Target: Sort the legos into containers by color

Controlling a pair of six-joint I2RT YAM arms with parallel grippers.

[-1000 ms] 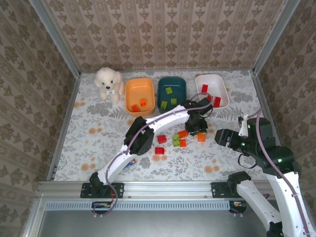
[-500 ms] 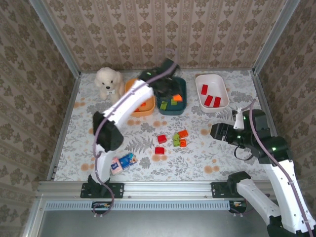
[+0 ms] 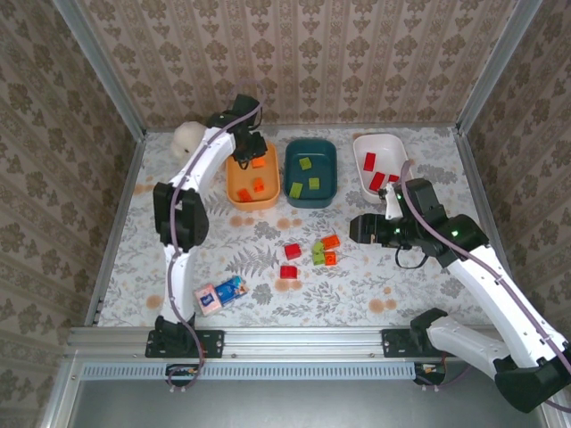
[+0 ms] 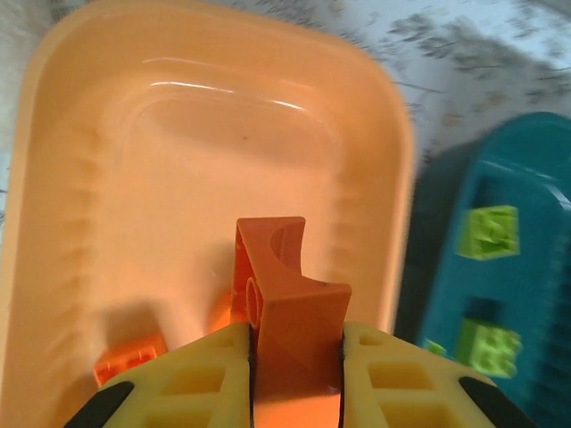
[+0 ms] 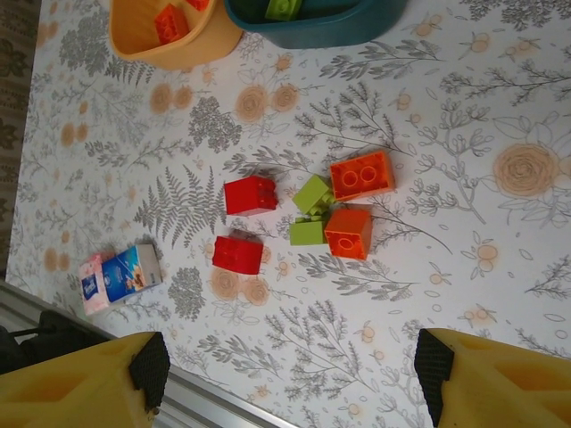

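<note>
One orange lego [image 4: 290, 303], gripped by left tool [image 4: 294, 349], apparently above orange tub [image 4: 178, 160].

White plush dog [image 3: 186, 138] far left corner, partly hidden. Pink-and-blue packet [image 3: 219, 294] lies flat near left on floral tablecloth [image 3: 143, 250], well apart from dog. Patterned wallpaper [image 3: 357, 53] on walls. Metal rail [image 3: 294, 337] along near edge.

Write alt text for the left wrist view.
The left claw clamps an orange lego just above the orange tub, where another orange lego lies at lower left. At the right edge, the dark teal tub holds three lime green legos.
</note>
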